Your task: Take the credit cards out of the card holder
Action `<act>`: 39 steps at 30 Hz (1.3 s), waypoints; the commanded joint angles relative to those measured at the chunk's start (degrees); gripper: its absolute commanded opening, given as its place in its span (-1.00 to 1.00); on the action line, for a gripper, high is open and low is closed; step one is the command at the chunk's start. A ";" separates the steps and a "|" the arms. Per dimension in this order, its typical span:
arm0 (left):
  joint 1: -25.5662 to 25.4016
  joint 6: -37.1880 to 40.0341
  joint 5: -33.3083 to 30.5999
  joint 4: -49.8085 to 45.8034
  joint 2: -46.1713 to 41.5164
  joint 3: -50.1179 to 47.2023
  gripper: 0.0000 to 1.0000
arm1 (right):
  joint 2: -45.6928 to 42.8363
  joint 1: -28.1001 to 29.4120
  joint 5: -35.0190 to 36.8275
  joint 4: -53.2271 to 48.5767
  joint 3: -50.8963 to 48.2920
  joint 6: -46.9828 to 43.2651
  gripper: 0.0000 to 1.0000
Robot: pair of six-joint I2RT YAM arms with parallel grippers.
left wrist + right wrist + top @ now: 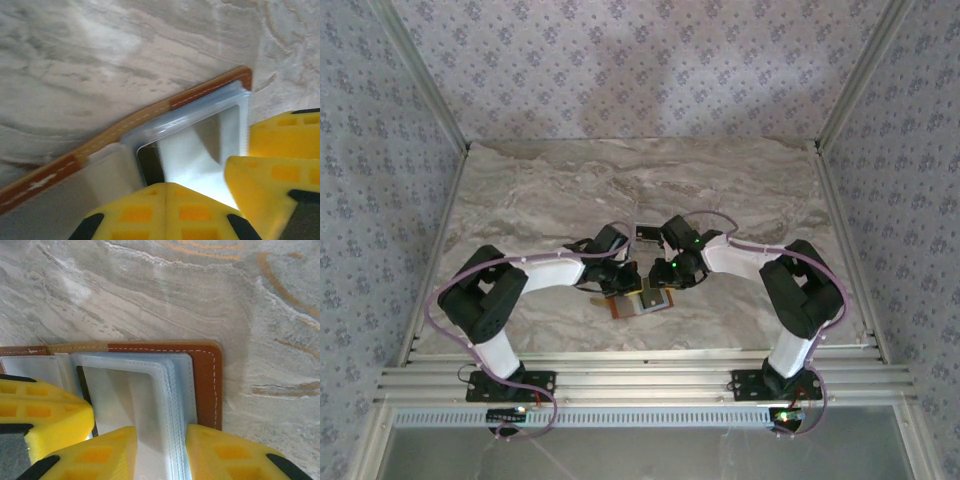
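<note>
The left gripper (165, 200) and the right gripper (161, 437) crowded just beside each other over the card holder (205, 380), leaving hardly any gap between them. Beyond the holder and to either side, the marble table (620, 190) offered open passage.

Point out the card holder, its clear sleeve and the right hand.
card holder (206, 385): right wrist view, brown leather edge with stitching.
clear sleeve (125, 395): right wrist view, middle of its window.
right hand (161, 440): right wrist view, midway between its yellow fingertips.
</note>
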 commanded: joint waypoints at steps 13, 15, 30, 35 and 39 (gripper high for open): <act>-0.28 2.48 -4.88 -8.20 -5.11 0.86 -0.84 | 0.69 -0.29 3.10 -4.09 -0.90 0.39 -0.30; -0.24 2.21 -5.36 -8.10 -6.78 0.78 -0.78 | 0.79 -0.26 3.24 -4.15 -1.09 0.37 -0.31; 0.18 -7.85 1.70 9.53 -7.51 -7.00 -0.41 | 0.43 0.20 3.71 -3.83 -2.33 1.77 -0.53; 0.95 -10.97 3.78 16.30 -6.27 -10.30 -0.37 | 0.34 0.34 3.76 -3.96 -2.18 1.77 -0.54; 1.30 -12.54 4.73 19.79 -4.81 -11.82 -0.43 | 0.25 0.42 3.77 -4.17 -2.06 1.77 -0.55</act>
